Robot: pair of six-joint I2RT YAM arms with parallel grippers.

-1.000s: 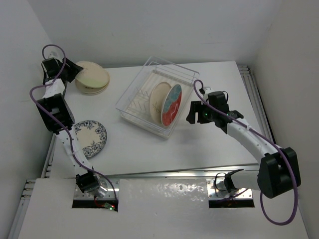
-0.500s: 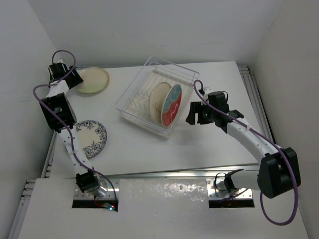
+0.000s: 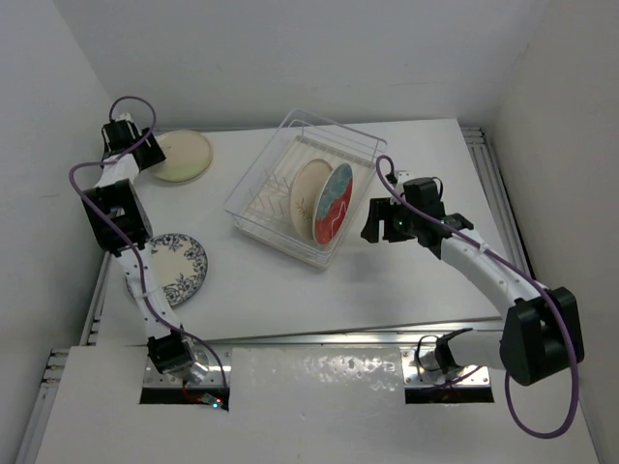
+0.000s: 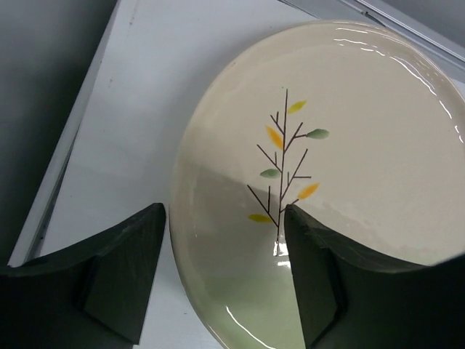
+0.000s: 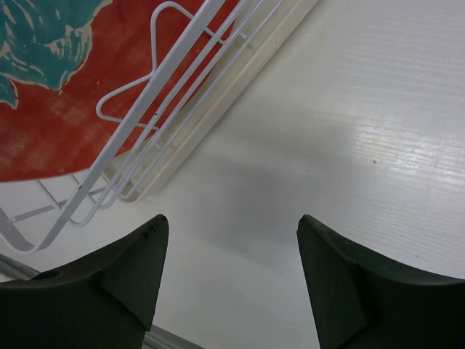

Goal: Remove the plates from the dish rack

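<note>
The clear dish rack [image 3: 259, 184] stands mid-table and holds two upright plates: a cream plate and a red-and-teal plate [image 3: 336, 205]. A pale cream plate with a twig pattern [image 3: 181, 157] lies flat at the back left. My left gripper [image 3: 143, 152] is open at its left edge. In the left wrist view the open left gripper [image 4: 225, 283] straddles the rim of this plate [image 4: 349, 145]. A blue floral plate [image 3: 176, 263] lies at the front left. My right gripper [image 3: 373, 220] is open and empty just right of the rack. The right wrist view shows this gripper [image 5: 229, 283] over bare table beside the red-and-teal plate [image 5: 58, 87].
White wire slots [image 5: 163, 94] and the rack's near corner lie close to my right gripper. Walls enclose the table on the left, back and right. A metal rail [image 3: 498, 203] runs along the table's right edge.
The pale cream plate went from raised and tilted to flat on the table. My left gripper opened and drew back slightly to its left edge. The right arm has not moved.
</note>
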